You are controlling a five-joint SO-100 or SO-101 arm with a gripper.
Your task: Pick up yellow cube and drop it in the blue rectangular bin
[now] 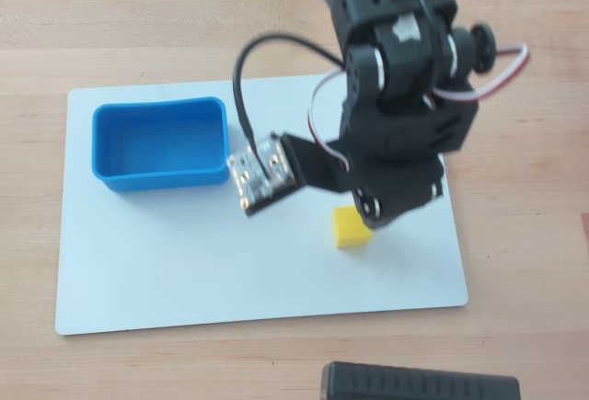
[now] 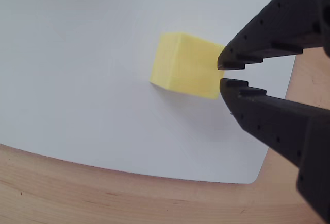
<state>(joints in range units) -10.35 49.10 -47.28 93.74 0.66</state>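
Note:
The yellow cube point(image 1: 351, 229) lies on the white board, right of centre in the overhead view, partly under the black arm point(image 1: 405, 115). In the wrist view the cube point(image 2: 183, 64) sits just beyond my gripper point(image 2: 223, 74). The two black fingers come in from the right, their tips nearly touching, with only a thin gap between them. The tips overlap the cube's right edge but hold nothing. The blue rectangular bin point(image 1: 109, 156) stands empty at the board's upper left, well away from the cube. In the overhead view the arm hides the fingertips.
The white board point(image 1: 184, 262) lies on a wooden table point(image 1: 525, 234); its lower right corner point(image 2: 250, 175) is near the cube. A black ribbed object point(image 1: 419, 383) lies at the bottom edge. The wrist camera's board and cable point(image 1: 262, 172) hang between the bin and the arm.

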